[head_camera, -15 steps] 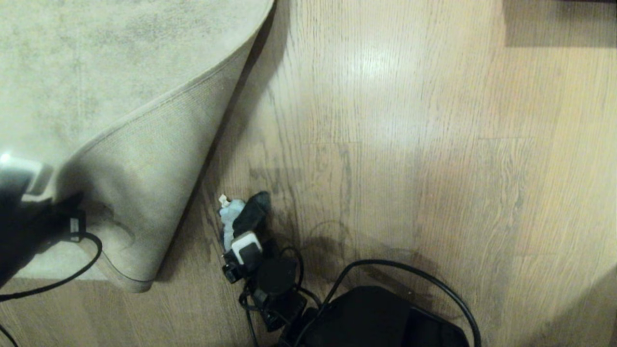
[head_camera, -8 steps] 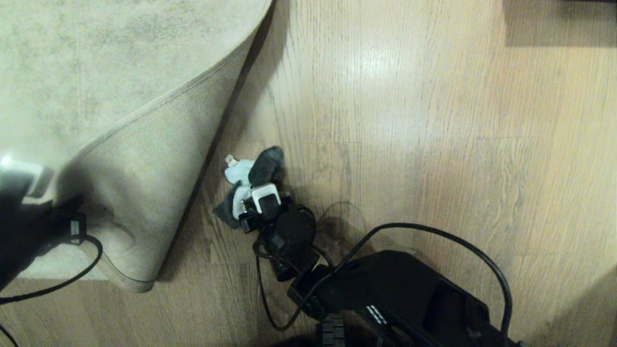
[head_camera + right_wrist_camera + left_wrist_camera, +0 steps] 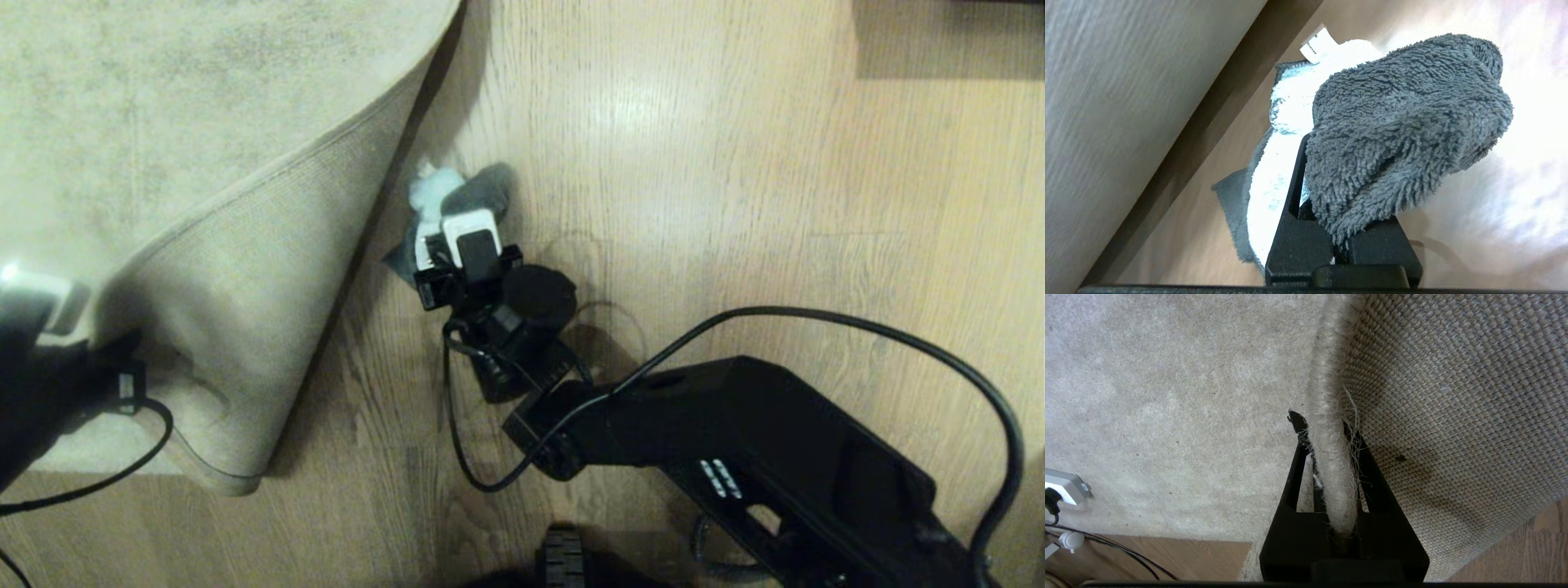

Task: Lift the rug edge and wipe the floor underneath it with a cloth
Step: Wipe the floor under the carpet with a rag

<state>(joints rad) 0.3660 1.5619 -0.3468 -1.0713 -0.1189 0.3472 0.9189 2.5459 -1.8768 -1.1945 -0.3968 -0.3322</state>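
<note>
Clamped tight on the cloth (image 3: 457, 204), your right gripper (image 3: 451, 237) sits low over the floor (image 3: 735, 204), just beside the raised flap of the rug edge (image 3: 269, 269). Cloth is bunched: dark grey pile on the side away from the rug, pale blue/white w/ a small tag nearest it; in the right wrist view the cloth (image 3: 1392, 134) drapes over the black fingers (image 3: 1298, 228) and a grey corner trails on the planks. Your left gripper (image 3: 1327, 433) is closed on the rug edge (image 3: 1331, 457), border pinched btwn both jaws, frayed threads sticking out; tan woven backing faces out on one side, pale pile on the other. Flap is folded back over the rug, exposing glossy wood-grain planks next to it. Black cable (image 3: 816, 327) loops from the right arm across the floor, away from the rug. White power strip (image 3: 1063, 486) lies on the rug pile, near its border.
</note>
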